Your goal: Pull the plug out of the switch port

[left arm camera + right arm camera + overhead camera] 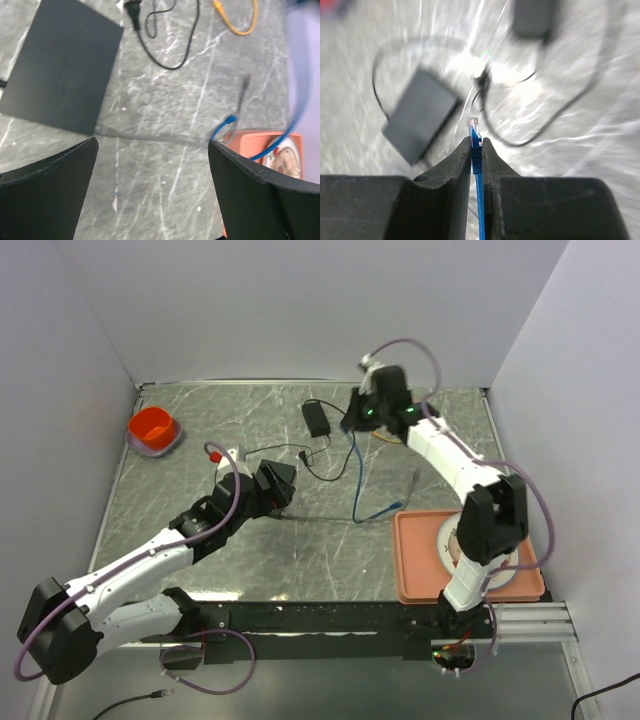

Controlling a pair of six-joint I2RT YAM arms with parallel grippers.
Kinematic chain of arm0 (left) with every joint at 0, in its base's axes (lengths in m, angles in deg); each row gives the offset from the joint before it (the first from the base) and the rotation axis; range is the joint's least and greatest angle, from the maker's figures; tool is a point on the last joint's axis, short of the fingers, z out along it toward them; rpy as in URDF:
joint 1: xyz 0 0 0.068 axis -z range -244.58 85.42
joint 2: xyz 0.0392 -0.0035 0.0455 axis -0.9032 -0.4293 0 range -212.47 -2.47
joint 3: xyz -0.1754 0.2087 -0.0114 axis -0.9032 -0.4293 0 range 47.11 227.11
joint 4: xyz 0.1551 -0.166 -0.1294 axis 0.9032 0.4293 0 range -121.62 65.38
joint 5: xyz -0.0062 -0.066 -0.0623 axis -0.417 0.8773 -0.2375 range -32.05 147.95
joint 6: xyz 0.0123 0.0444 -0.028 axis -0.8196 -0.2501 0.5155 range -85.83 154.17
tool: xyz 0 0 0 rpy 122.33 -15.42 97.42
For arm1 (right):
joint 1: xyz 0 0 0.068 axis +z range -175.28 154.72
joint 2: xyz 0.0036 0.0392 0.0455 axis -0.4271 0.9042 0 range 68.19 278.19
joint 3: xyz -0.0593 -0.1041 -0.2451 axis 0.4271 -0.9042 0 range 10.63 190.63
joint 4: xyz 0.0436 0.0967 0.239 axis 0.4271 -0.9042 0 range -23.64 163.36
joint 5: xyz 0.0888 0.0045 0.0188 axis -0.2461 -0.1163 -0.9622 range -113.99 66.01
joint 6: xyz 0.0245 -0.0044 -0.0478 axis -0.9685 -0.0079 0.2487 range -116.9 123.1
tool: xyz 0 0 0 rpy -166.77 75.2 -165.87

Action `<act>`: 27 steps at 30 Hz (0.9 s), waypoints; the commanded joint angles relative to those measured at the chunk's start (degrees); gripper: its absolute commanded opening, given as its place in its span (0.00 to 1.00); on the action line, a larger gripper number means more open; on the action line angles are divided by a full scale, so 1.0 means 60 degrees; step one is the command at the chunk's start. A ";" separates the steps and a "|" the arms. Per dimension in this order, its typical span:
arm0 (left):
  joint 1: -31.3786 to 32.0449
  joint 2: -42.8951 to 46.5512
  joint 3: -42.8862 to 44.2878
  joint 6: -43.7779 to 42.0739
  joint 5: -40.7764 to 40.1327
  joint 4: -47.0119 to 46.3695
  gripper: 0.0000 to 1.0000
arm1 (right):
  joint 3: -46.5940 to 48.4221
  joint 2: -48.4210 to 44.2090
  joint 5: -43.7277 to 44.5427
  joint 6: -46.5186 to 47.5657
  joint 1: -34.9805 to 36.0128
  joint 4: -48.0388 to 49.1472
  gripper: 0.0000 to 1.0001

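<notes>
The grey marbled worktop point(320, 560) carries everything, with the two arms bolted at its near edge. The left arm point(140, 565) reaches toward the middle, and its pincer point(152, 145) hangs over the stone with the fingers spread wide and nothing between them. The right arm point(450, 455) stretches to the far edge, right of centre. Its pincer point(476, 142) is pressed together on a blue cable point(355, 475), pinching it just behind the plug point(472, 125). The plug's clear tip pokes out past the fingertips, up in the air and touching nothing. A salmon tray point(412, 570) fills the near right corner and holds a white plate point(287, 150). The flat black box point(62, 65) lies left of the worktop's middle, just beyond the left pincer and well apart from the plug (only its top face shows, so the port in its side cannot be made out). An orange bowl point(152, 427) sits in a lilac one in the far left corner. A small black adapter brick point(317, 419) rests near the far edge at centre, its thin black lead looping toward the middle. The blue cable drops from the right pincer to the stone and ends in a second blue connector point(230, 120) just beside the tray's far left corner. A yellow cable point(240, 22) curls near the far edge, under the right arm.
</notes>
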State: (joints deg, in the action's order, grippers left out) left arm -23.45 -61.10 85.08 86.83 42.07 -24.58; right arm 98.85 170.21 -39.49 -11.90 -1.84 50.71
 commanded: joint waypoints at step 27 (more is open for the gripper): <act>0.0001 -0.0672 -0.0455 0.0861 -0.0503 -0.0135 0.99 | 0.4923 0.1834 0.2424 -0.2977 -0.3731 0.0261 0.55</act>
State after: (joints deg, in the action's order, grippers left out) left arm -23.47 -64.79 82.05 90.02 40.91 -24.75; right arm 121.10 176.35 -24.98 -27.25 -23.39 56.63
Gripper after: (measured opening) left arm 0.992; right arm 0.457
